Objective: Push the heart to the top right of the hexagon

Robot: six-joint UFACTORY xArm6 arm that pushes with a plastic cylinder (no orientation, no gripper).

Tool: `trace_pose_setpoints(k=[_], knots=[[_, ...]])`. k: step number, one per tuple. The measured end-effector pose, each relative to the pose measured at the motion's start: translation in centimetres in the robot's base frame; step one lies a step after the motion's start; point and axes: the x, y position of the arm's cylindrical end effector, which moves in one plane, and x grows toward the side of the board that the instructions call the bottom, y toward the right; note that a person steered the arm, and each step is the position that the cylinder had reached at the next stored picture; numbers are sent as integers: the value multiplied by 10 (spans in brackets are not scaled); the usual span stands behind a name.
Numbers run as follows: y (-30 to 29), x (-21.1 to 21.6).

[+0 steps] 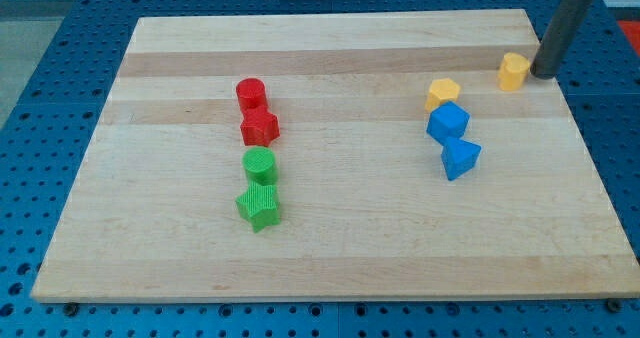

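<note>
The yellow heart (513,71) sits near the board's top right corner. The yellow hexagon (442,93) lies below and to the left of it, with a clear gap between them. My tip (543,75) is at the end of the dark rod, just to the right of the heart, close to it or touching it; I cannot tell which.
A blue cube (448,122) and a blue triangle (460,158) lie just below the hexagon. A red cylinder (250,93), a red star (260,128), a green cylinder (259,164) and a green star (259,207) form a column at centre left. The board's right edge (585,138) is near the tip.
</note>
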Motion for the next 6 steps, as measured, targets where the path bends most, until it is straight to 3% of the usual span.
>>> trace_pose_setpoints(k=[4,6], knots=[[-17,0],[-53,0]])
